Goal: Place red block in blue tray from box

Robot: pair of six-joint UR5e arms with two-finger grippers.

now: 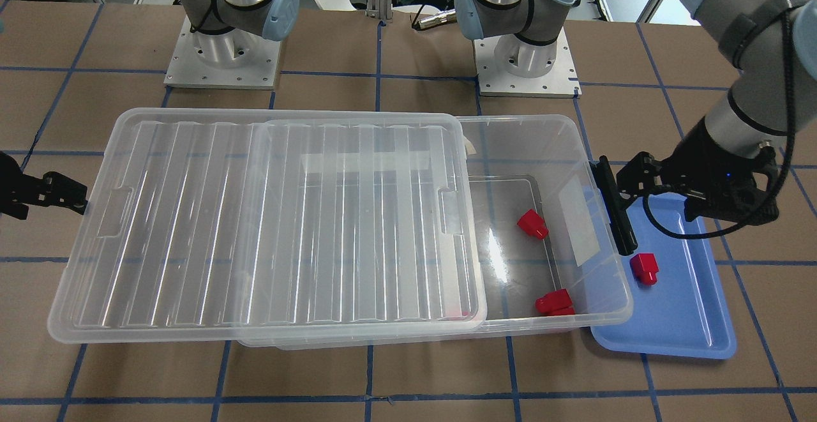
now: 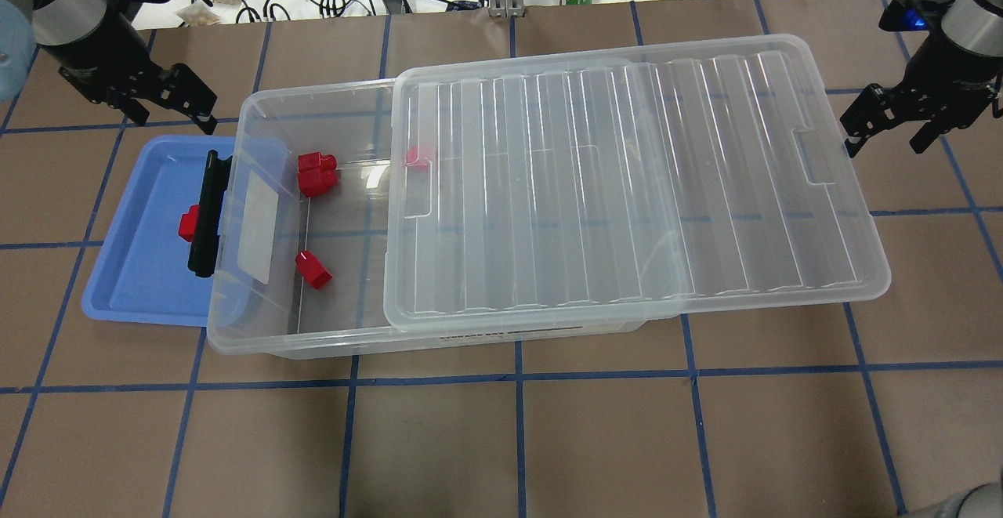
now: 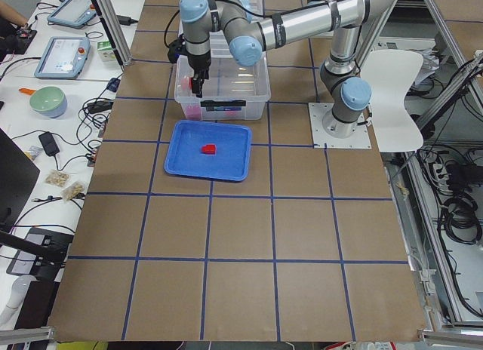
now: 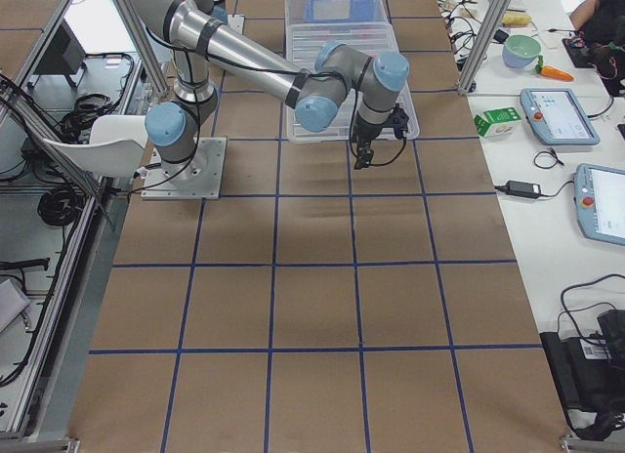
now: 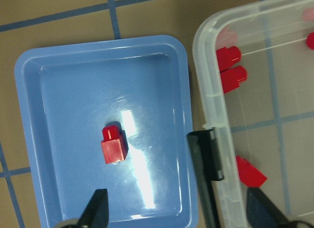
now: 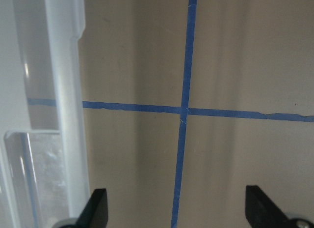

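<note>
Overhead exterior, lid (image 2: 627,189) covers most of box (image 2: 345,298), handle (image 2: 205,216) overhangs tray (image 2: 141,283)

The box (image 2: 337,322) was clear, glossy plastic, and its ribbed lid (image 2: 627,189) looked the same. The handle (image 2: 205,216) at the box's end was matt black plastic. Beside the box, the blue tray (image 5: 64,90) was smooth, shiny plastic. The red block (image 5: 114,145) in it looked smooth and faintly glossy. Under the box, the table (image 2: 548,440) had a matt brown paper-like cover crossed with blue tape (image 2: 519,378).
</note>
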